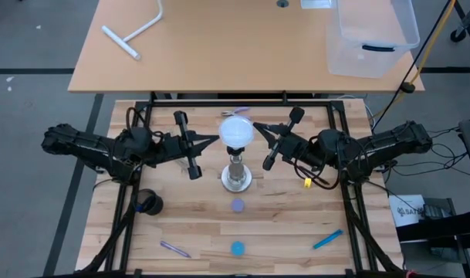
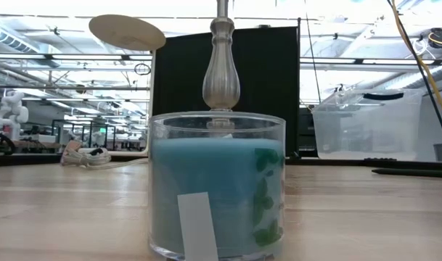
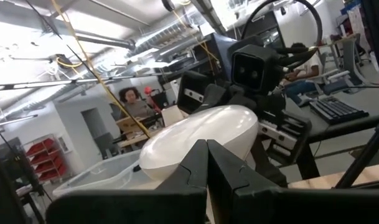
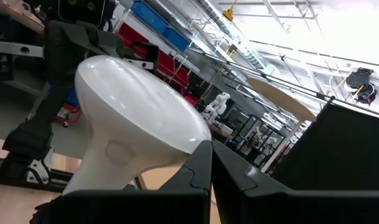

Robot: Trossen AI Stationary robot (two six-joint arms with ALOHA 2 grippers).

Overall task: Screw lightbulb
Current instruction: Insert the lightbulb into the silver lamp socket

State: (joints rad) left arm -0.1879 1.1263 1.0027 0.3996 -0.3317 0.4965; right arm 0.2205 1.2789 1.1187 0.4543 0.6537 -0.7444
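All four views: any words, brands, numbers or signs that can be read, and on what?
No text can be read.
White strip label on the candle jar: it looks blank.
Dark print on the white box beside the table: too small to read.

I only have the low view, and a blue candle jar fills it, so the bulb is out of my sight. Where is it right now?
Observer: From above, the lightbulb is over the top of the socket stand.
Operator: Where are the grippers?
Observer: The left gripper is at the bulb's left side and the right gripper is at its right side.
Operator: Open or shut?
Observer: Each wrist view shows that arm's fingers pressed together, tips pointing at the white globe. I cannot tell whether they touch it.
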